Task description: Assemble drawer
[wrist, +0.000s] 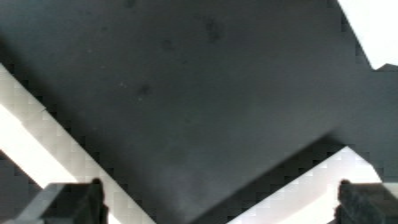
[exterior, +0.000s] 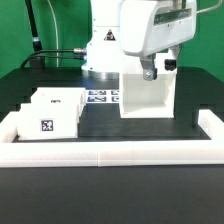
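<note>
One arm (exterior: 135, 30) hangs over the dark table (exterior: 100, 125), its gripper (exterior: 158, 68) in front of the top edge of the housing (exterior: 148, 98). From here I cannot tell whether it touches that edge. The housing stands upright toward the exterior view's right, well behind the long low wall (exterior: 110, 152) that runs along the front and turns back at both ends.

In the wrist view the gripper (wrist: 217, 202) is spread wide. The two dark fingers (wrist: 71, 205) sit far apart with bare table and parts of white strips between them, so the jaws are open and hold nothing. White strips show at the edges of that view; I cannot say what they are.

The trays (exterior: 50, 112) sit close together at the exterior view's left, just inside the wall's corner, with a black-and-white tag (exterior: 45, 126) on the front face. The marker board (exterior: 100, 97) lies flat between trays and housing.
</note>
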### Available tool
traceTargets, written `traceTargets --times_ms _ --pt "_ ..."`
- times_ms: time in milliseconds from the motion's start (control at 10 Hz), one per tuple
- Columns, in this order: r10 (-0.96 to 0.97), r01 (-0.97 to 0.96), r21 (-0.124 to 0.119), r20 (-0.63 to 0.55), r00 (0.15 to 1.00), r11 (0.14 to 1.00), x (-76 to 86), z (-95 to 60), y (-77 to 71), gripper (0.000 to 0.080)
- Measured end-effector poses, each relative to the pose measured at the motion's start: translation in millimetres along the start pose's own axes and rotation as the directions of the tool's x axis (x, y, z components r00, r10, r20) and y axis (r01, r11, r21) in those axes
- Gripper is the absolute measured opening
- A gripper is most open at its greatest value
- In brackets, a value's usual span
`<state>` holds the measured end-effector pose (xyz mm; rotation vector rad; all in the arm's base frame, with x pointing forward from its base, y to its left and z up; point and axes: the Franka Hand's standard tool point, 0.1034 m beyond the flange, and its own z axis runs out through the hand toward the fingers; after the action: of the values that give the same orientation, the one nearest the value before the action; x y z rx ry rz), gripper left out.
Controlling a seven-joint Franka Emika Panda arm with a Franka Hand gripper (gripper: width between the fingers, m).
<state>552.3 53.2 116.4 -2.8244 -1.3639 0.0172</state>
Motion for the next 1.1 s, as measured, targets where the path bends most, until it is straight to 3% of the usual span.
traceTargets --times_ms 200,400,1100 --pt "0.178 -0.179 -0.017 -0.009 0.984 0.984 -16.0 -9.6 -30.4 0.0649" --pt "0.285 -0.285 -0.026 -0.009 0.958 0.958 -19.0 -20.9 -56.6 0.0649" --pt "0.326 -0.326 -0.025 -0.006 0.945 0.945 -22.4 -20.6 -61.7 0.0649"
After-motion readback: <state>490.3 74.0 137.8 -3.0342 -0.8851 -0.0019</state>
